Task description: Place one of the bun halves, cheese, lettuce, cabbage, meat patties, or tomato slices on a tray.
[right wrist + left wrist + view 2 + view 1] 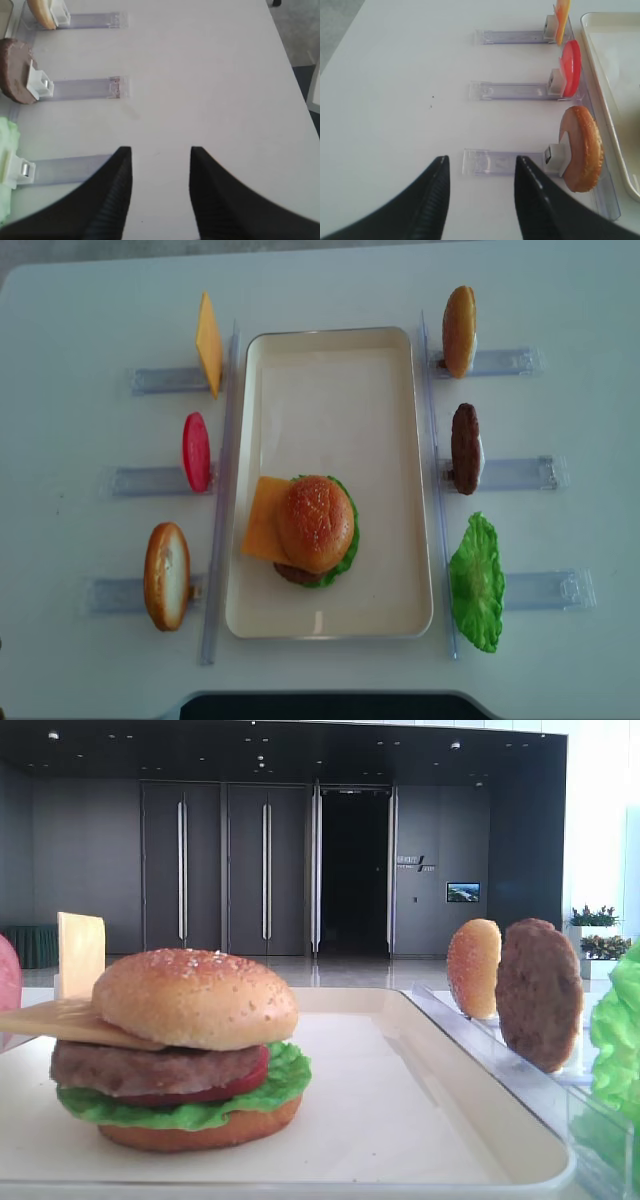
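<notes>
Burger stack already on tray [330, 615]: sesame bun half [316, 523] tops cheese [262, 519], patty, tomato, lettuce. Spare pieces stand in side racks. Right pincer [161, 155] and left pincer [481, 165] spread, empty, over bare tabletop [210, 75]

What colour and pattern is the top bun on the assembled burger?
Golden-tan, speckled with pale sesame seeds; the top bun shows best in the low exterior high view.

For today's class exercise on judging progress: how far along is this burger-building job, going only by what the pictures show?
Done: a stacked burger with sesame bun top, cheese, patty and lettuce sits on the tray. In hand: nothing; both grippers hang empty over the table. Left: spare pieces stand in the racks, including a tomato slice and patty.
</notes>
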Motion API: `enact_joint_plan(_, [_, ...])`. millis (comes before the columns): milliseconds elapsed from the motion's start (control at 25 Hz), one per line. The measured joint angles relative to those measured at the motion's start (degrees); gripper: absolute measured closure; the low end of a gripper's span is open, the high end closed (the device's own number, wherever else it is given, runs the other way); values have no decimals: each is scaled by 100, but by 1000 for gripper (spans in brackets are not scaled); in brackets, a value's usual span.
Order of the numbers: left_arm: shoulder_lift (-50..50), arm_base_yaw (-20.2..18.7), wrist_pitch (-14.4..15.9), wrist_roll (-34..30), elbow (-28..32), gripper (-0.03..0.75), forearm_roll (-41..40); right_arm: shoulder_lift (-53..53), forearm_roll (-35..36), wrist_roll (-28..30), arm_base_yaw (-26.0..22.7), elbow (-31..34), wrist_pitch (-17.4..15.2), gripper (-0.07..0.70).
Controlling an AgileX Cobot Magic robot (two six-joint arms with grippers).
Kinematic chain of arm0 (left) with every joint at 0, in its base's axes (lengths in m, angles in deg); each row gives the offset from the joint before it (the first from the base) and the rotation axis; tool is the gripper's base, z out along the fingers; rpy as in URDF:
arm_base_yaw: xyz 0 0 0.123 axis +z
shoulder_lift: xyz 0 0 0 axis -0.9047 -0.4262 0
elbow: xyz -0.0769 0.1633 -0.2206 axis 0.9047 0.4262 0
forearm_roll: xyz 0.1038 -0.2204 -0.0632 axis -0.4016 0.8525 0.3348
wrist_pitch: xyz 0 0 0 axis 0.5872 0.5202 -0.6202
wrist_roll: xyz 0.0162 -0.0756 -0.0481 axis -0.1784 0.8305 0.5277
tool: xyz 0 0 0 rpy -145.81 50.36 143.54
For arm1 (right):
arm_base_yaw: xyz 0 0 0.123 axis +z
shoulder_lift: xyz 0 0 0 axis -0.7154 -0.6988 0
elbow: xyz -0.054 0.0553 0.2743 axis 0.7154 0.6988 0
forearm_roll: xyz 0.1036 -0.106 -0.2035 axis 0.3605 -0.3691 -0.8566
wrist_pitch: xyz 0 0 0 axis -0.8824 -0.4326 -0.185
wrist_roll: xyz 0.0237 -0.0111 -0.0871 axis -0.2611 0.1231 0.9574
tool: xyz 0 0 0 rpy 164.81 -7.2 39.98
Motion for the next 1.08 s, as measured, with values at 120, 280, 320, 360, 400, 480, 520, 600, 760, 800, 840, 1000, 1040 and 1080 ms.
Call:
enact_joint_plan(120, [0, 0, 0, 0, 0, 388, 0, 765, 0, 0, 0, 356, -28, 363])
enact_joint_plan(280, [0, 0, 0, 0, 0, 388, 0, 1451, 0, 0, 0, 397, -2, 363])
enact_joint_plan(320, [0, 0, 0, 0, 0, 388, 0, 1547, 0, 0, 0, 402, -10, 363])
enact_joint_plan(360, [0, 0, 0, 0, 0, 388, 0, 1607, 0, 0, 0, 402, -24, 363])
enact_joint_plan(400, [0, 0, 0, 0, 0, 388, 0, 1654, 0, 0, 0, 416, -40, 363])
enact_joint_plan(480, [0, 0, 0, 0, 0, 388, 0, 1741, 0, 0, 0, 429, -90, 363])
enact_joint_plan(520, [0, 0, 0, 0, 0, 388, 0, 1757, 0, 0, 0, 437, -102, 363])
enact_joint_plan(600, [0, 0, 0, 0, 0, 388, 0, 1770, 38, 0, 0, 481, -134, 363])
enact_joint_plan(760, [0, 0, 0, 0, 0, 388, 0, 1782, 52, 0, 0, 502, -198, 363])
enact_joint_plan(800, [0, 0, 0, 0, 0, 388, 0, 1782, 52, 0, 0, 506, -205, 363])
enact_joint_plan(840, [0, 0, 0, 0, 0, 388, 0, 1782, 52, 0, 0, 514, -210, 363])
enact_joint_plan(1000, [0, 0, 0, 0, 0, 388, 0, 1782, 57, 0, 0, 531, -215, 363])
enact_joint_plan(1040, [0, 0, 0, 0, 0, 388, 0, 1782, 57, 0, 0, 532, -226, 363])
enact_joint_plan(1080, [0, 0, 0, 0, 0, 388, 0, 1782, 57, 0, 0, 532, -227, 363])
